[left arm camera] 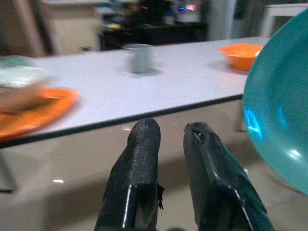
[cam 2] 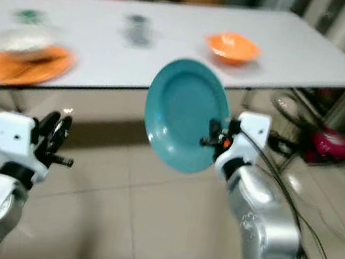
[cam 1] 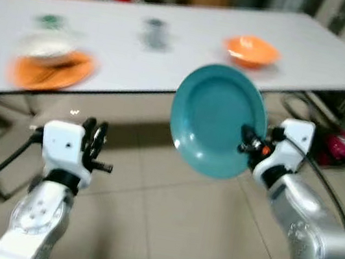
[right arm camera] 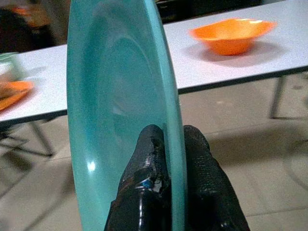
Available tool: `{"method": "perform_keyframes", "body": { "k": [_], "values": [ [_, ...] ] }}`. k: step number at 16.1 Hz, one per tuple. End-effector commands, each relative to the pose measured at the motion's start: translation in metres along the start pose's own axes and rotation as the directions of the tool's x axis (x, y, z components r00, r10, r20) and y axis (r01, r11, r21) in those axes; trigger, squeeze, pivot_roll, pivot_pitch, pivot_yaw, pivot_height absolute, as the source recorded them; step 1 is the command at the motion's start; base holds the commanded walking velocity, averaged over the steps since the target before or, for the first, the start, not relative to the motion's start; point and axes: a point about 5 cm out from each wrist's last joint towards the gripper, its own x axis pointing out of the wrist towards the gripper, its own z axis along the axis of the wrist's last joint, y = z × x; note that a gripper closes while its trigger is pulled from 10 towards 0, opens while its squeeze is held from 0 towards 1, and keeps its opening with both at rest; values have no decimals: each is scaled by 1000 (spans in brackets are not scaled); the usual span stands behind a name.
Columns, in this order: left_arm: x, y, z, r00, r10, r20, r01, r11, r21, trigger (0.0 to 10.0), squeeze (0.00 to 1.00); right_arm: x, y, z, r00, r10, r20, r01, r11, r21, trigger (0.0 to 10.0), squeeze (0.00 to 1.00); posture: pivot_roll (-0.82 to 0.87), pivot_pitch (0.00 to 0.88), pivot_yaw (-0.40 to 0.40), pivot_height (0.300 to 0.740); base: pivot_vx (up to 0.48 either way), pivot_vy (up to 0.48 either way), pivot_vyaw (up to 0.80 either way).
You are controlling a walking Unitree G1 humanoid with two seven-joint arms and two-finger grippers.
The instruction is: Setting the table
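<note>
Short of the table (cam 1: 171, 57), teal plate (cam 1: 216, 120) still to set.
My right gripper (right arm camera: 168, 144) clamps its rim; left gripper (left arm camera: 166, 139) jaws slightly parted, empty.

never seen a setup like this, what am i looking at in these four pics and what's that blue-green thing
A two-armed humanoid robot is setting a table. The two wide pictures come from its head camera, looking down at its own silver arms. The other two come from cameras on its wrists, looking along each hand's black fingers. The blue-green thing is a plate, held on edge, its rim pinched by the right hand. The left hand holds nothing, with a small gap between its fingers. Ahead, a white table holds an orange bowl, a cup and an orange plate.
</note>
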Motion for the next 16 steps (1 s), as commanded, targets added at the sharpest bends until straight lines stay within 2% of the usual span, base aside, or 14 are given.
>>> {"method": "perform_keyframes", "body": {
  "k": [1, 4, 10, 12, 13, 15, 16],
  "values": [
    [-1, 2, 2, 1000, -3, 2, 3, 1000, 17, 10000, 0, 3, 1, 3, 1000, 20, 2, -20, 1000, -2, 10000, 0, -116, 43, 31, 740, 364, 0, 0],
    [-2, 2, 2, 1000, -12, -3, 12, 1000, 29, 10000, 0, 7, 0, 8, 1000, 27, 10, -27, 997, 77, 10000, 0, -101, 50, 39, 740, 365, 0, 0],
    [-1, -4, 3, 999, -44, -3, 44, 997, 59, 10000, 0, 10, -6, 9, 1000, 23, 4, -23, 995, 100, 10000, 0, -80, 63, 27, 740, 366, 0, 0],
    [-2, -3, 3, 999, -48, -5, 48, 997, 60, 10000, 0, 8, -3, 9, 999, 41, -11, -40, 996, 78, 10000, 0, -94, 71, 23, 740, 366, 0, 0],
    [-2, -3, 3, 999, -48, -6, 48, 997, 58, 10000, 0, 8, -2, 8, 999, 51, -18, -50, 995, 85, 10000, 0, -99, 72, 23, 740, 368, 0, 0],
    [-2, -5, 3, 999, -50, -6, 51, 997, 55, 10000, 0, 8, -5, 10, 998, 61, -23, -58, 993, 102, 10000, 0, -104, 75, 26, 740, 368, 0, -800],
    [-1, -6, 2, 998, -57, -7, 57, 997, 60, 10000, 0, 11, -6, 12, 997, 69, -21, -65, 987, 150, 10000, 0, -106, 75, 31, 740, 368, 0, 0]
  ]
}}
